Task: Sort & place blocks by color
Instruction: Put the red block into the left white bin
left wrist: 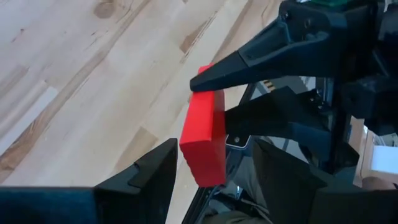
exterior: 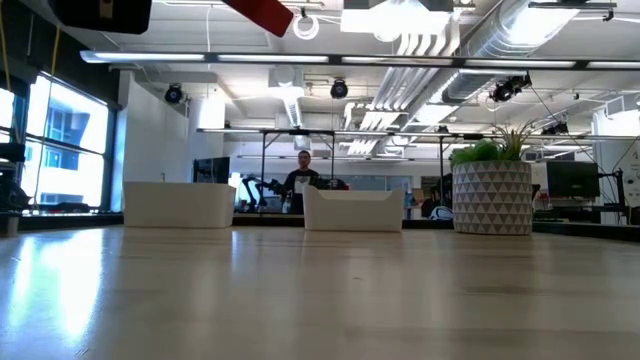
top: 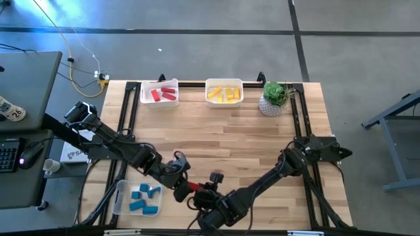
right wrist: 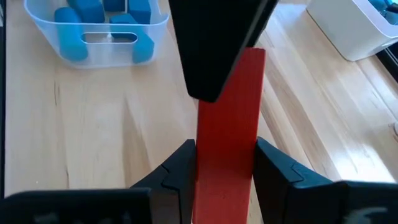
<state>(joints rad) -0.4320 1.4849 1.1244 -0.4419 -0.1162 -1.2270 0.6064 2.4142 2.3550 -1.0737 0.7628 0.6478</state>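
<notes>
A red block [right wrist: 225, 143] is up in the air near the bottom middle of the high view, between the two arms. The right gripper [right wrist: 225, 168] has its jaws pinching the block on its two long sides. The left gripper [left wrist: 211, 171] is right next to it, with its jaws spread wide and the block's free end near the gap between them. It looks like one arm is about to pass the block to the other.

The block looks hard, smooth and light. It will not bend or squash. Its flat sides are good to hold, but a smooth block could slip or turn if pinched only at the tip. The left jaws should take the bare end, well away from the other fingers.

Other red blocks lie in a white bin [top: 159, 103] at the top of the table [top: 216, 137]. Yellow blocks fill the next bin [top: 224, 102]. Blue blocks sit in a clear bin [top: 119, 197] at the lower left. A small plant [top: 275, 97] stands at the upper right.
</notes>
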